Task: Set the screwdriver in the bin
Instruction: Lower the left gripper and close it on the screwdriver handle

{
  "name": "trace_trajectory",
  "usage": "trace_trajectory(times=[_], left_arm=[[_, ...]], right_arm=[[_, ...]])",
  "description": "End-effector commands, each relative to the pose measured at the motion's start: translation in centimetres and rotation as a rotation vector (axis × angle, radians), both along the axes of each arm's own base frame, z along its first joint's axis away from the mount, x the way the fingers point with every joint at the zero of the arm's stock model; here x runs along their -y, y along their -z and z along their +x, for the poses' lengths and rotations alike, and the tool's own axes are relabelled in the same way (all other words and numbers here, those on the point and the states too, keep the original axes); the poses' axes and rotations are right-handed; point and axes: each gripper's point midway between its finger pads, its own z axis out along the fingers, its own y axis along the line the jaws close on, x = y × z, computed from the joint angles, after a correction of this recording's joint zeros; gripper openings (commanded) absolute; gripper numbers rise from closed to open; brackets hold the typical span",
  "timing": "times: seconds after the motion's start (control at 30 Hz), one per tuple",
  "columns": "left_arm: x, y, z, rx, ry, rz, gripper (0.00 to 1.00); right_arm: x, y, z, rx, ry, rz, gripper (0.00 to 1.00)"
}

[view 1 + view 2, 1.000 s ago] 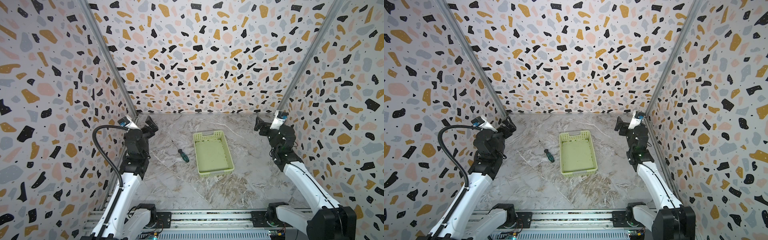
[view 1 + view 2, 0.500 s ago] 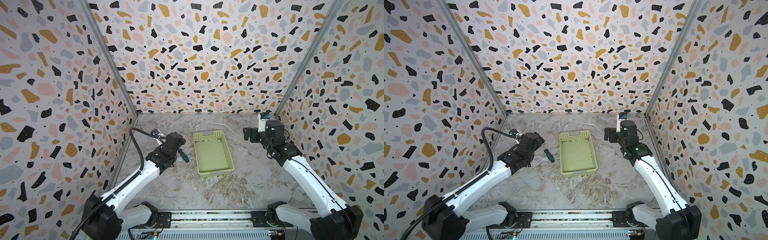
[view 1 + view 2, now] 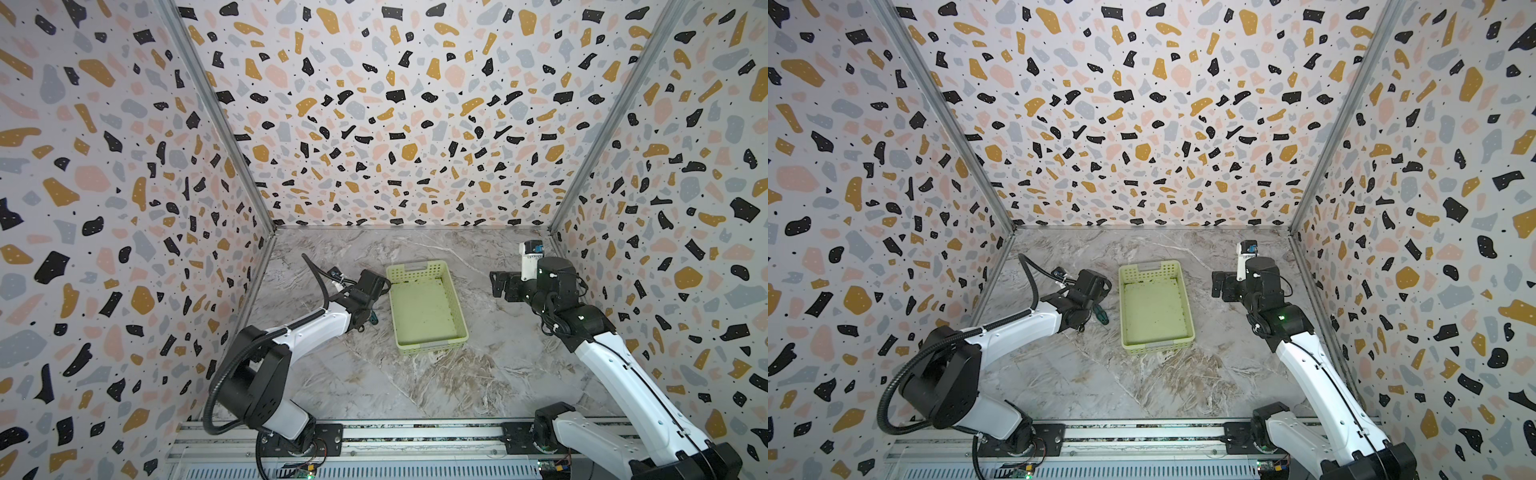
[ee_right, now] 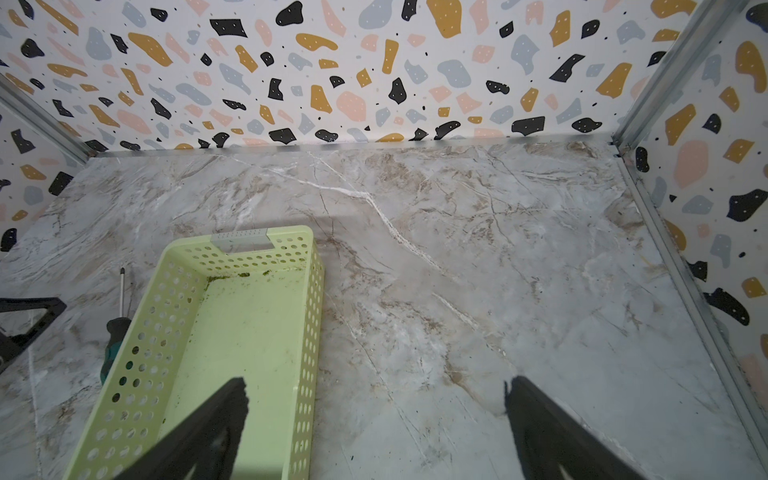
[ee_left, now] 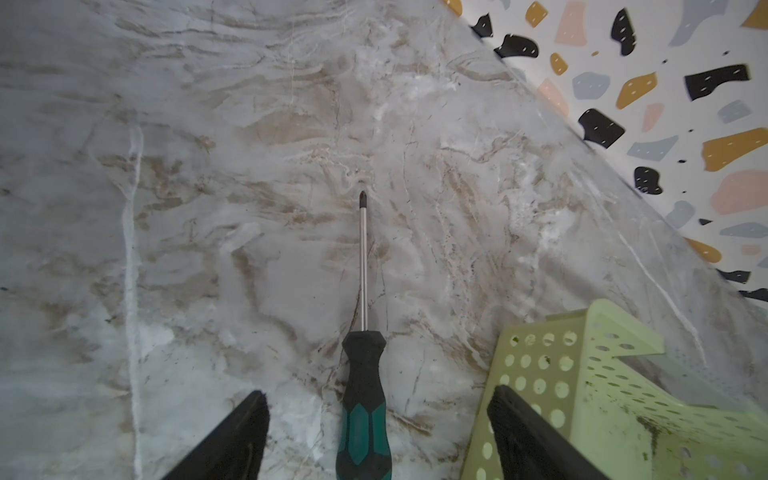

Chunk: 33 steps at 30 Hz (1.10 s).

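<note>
The screwdriver [image 5: 365,407], teal and black handle with a thin shaft, lies flat on the marble floor just left of the bin [image 3: 422,311]. My left gripper [image 5: 378,405] is low over it and open; the handle lies between the two fingers [image 5: 237,440] and touches neither. In both top views the left gripper [image 3: 370,291] hides most of the screwdriver [image 3: 1100,313]. The pale yellow-green bin [image 3: 1154,311] is empty. My right gripper [image 4: 376,399] hovers open to the right of the bin [image 4: 307,291], holding nothing.
Patterned walls close in the marble floor on three sides. The bin's near corner [image 5: 623,395] sits right beside one left finger. A metal rail [image 3: 415,432] runs along the front edge, carrying both arm bases.
The left arm has swung from the left wall down to the screwdriver and now straddles its handle. The right arm has moved off the right wall toward the bin.
</note>
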Motion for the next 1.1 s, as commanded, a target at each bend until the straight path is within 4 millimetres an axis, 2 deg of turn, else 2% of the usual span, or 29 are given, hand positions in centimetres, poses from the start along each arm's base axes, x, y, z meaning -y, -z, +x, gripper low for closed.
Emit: trace_trajectory(times=[0.0,0.17,0.33,0.47,0.63,0.87,1.07], left_arm=[[1.6,0.0,1.4,0.011,0.020,-0.029,0.82],[2.4,2.5,1.6,-0.057,0.033,-0.019,0.79],[2.3,4.0,0.6,-0.062,0.010,-0.032,0.75],[2.5,5.1,0.6,-0.085,0.014,-0.031,0.73],[2.8,5.6,0.7,-0.103,0.011,-0.014,0.68],[2.7,6.5,0.6,-0.119,0.005,-0.002,0.55],[2.7,7.5,0.4,-0.145,0.008,0.006,0.52]], right_arm=[[1.3,0.5,-0.8,-0.012,0.027,0.005,0.99],[2.3,1.3,-1.6,-0.023,0.052,0.037,0.99],[3.4,1.6,-2.2,-0.033,0.082,0.029,0.99],[3.9,2.0,-2.7,-0.039,0.096,0.023,0.99],[4.5,2.4,-3.1,-0.045,0.109,0.017,0.99],[5.1,2.6,-3.4,-0.046,0.119,0.007,0.99],[5.4,3.2,-3.5,-0.056,0.121,0.009,0.99]])
